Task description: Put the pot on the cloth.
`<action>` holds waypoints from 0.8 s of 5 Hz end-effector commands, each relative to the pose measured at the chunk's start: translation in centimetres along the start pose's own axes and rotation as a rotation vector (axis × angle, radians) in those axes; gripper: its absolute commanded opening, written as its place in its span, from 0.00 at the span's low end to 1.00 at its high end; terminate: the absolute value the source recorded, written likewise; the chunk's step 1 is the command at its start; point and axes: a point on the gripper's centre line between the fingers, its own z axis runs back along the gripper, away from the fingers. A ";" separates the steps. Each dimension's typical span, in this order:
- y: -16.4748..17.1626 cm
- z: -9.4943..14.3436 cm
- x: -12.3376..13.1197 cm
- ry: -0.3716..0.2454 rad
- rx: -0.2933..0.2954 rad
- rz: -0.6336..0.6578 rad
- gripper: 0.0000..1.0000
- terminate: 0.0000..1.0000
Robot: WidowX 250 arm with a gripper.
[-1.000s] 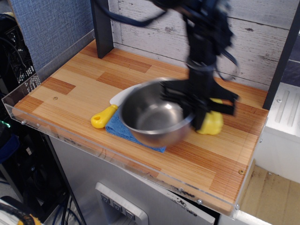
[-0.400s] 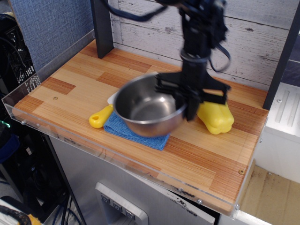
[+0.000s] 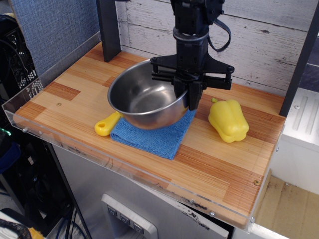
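Note:
The pot (image 3: 144, 102) is a shiny steel bowl with a rolled rim, held tilted above the back left part of the cloth. My gripper (image 3: 190, 99) is shut on the pot's right rim and hangs from the black arm above. The cloth (image 3: 154, 135) is a blue terry square lying flat near the table's front edge, its back part hidden by the pot. I cannot tell whether the pot's bottom touches the cloth.
A yellow pepper (image 3: 228, 121) lies to the right of the cloth. A yellow handle (image 3: 107, 124) sticks out left from under the pot. A dark post (image 3: 108, 30) stands at the back left. A clear acrylic rim (image 3: 75, 144) edges the wooden table.
My gripper has carried the pot up and to the back left, away from the pepper. More of the cloth's front now shows and the pepper is fully in view.

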 end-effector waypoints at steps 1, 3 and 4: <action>-0.6 -1.6 -0.4 0.024 0.042 -0.026 0.00 0.00; -0.2 -4.5 0.1 0.086 0.100 -0.022 0.00 0.00; 0.1 -4.1 0.3 0.084 0.080 -0.018 1.00 0.00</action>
